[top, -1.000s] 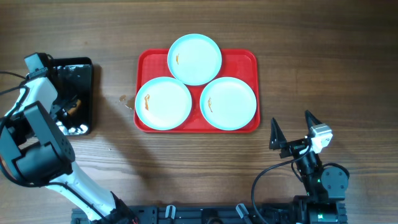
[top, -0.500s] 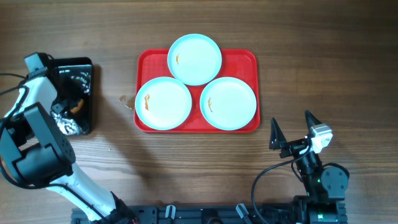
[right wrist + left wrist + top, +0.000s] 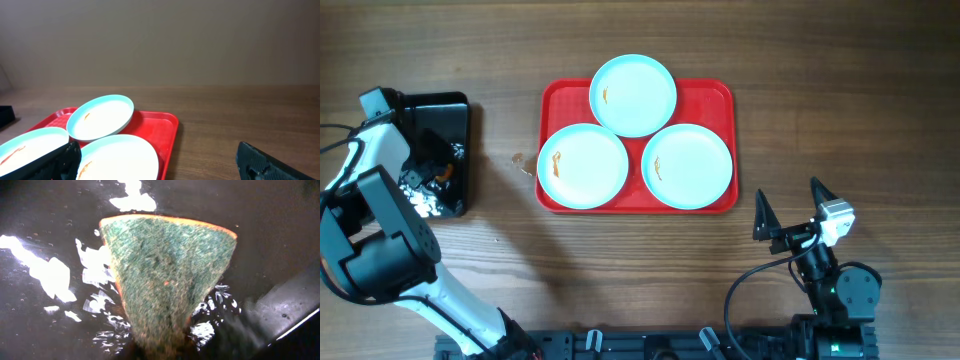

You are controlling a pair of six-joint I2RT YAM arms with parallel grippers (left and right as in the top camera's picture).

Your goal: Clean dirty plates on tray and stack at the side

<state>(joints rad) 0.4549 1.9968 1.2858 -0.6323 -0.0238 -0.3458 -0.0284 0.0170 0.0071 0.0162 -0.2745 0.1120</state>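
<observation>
Three pale aqua plates lie on the red tray [image 3: 718,98]: one at the back [image 3: 633,95], one front left [image 3: 583,165], one front right [image 3: 687,166]. Each has a small orange-brown smear. My left gripper [image 3: 428,172] is down in the wet black tray [image 3: 445,108] at the far left, shut on a green sponge [image 3: 170,265] with an orange edge, pinched at its near end. My right gripper [image 3: 788,196] stands open near the front right of the table, apart from the plates. In the right wrist view the red tray [image 3: 162,125] and back plate [image 3: 100,117] lie ahead of the right gripper [image 3: 157,147].
Water glints in the black tray [image 3: 45,275] around the sponge. A small mark [image 3: 517,160] sits on the wood between the two trays. Bare wooden table lies to the right of the red tray and behind it.
My left gripper has shut on the sponge in the black tray and shifted slightly there. The plates, the red tray and the right arm have not moved.
</observation>
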